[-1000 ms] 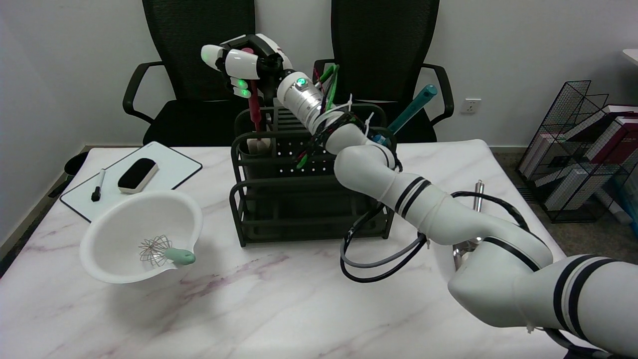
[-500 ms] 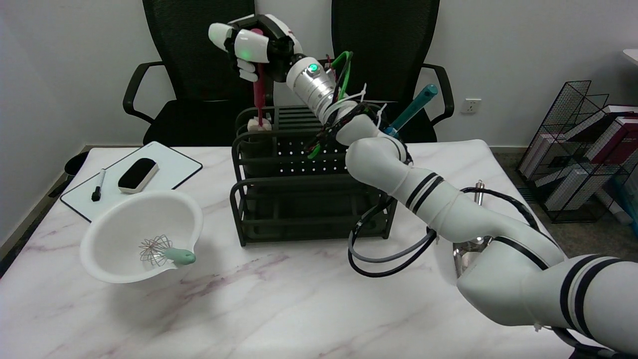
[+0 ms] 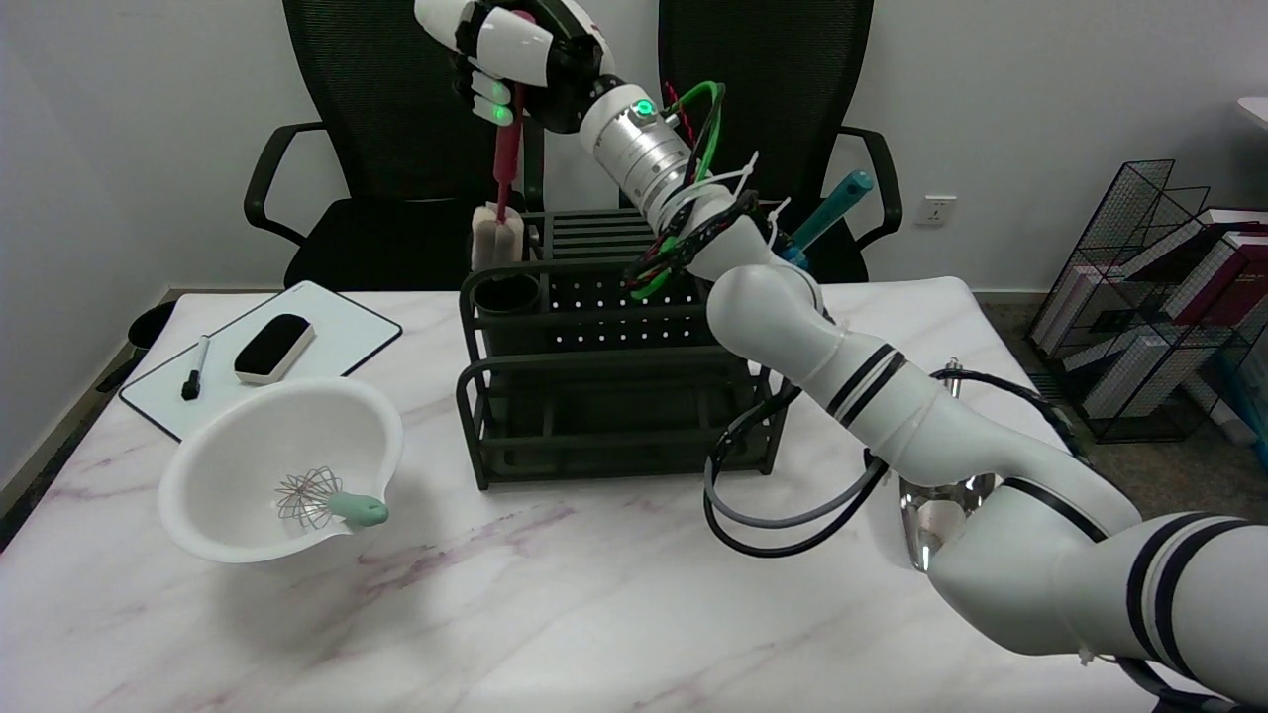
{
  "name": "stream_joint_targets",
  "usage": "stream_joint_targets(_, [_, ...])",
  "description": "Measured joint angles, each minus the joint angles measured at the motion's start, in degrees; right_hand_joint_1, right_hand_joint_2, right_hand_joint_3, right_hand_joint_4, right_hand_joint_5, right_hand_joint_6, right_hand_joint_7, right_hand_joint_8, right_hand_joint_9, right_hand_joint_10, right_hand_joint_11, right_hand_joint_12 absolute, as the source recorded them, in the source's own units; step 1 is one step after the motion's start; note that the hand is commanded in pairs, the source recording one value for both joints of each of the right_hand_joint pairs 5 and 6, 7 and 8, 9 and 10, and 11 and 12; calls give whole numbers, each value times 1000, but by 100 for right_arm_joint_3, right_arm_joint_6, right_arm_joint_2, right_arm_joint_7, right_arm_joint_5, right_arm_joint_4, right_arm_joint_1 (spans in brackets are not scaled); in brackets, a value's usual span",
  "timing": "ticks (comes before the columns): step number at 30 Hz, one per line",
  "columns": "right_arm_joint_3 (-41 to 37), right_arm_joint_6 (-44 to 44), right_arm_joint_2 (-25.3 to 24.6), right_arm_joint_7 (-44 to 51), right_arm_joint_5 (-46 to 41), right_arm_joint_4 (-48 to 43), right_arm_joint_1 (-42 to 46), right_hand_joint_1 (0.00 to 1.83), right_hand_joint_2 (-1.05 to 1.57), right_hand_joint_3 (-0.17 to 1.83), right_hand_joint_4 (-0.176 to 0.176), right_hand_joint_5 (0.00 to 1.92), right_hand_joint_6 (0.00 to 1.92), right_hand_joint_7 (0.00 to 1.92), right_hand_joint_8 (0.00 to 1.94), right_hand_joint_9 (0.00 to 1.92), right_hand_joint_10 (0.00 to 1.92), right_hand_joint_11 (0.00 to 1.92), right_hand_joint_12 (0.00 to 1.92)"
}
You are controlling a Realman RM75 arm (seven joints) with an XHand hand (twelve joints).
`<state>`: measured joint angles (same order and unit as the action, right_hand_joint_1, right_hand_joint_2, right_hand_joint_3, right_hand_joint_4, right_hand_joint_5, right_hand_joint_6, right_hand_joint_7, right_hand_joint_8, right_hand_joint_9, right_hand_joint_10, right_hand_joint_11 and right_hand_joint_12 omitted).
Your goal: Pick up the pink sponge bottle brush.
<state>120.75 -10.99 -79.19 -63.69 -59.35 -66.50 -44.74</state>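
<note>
Above the far left corner of the dark rack (image 3: 614, 347), the pink sponge bottle brush (image 3: 498, 203) hangs upright, its handle grasped by the right hand (image 3: 515, 59). On the left of the white marble table (image 3: 555, 614) a white bowl (image 3: 282, 470) holds a whisk (image 3: 327, 500); farther is a whiteboard (image 3: 337, 332) with an eraser (image 3: 272, 347). Two black chairs (image 3: 396, 129) stand against the white wall.
</note>
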Motion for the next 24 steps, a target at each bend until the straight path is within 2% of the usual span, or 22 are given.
stream_joint_targets(13, [-7,-26,238,6,-484,-617,133,1052,1571,551,0,1920,1920,1920,1920,1920,1920,1920,1920])
stream_joint_targets(24, [-33,-36,620,5,-1272,-1571,365,1091,1571,435,0,1920,1920,1920,1920,1920,1920,1920,1920])
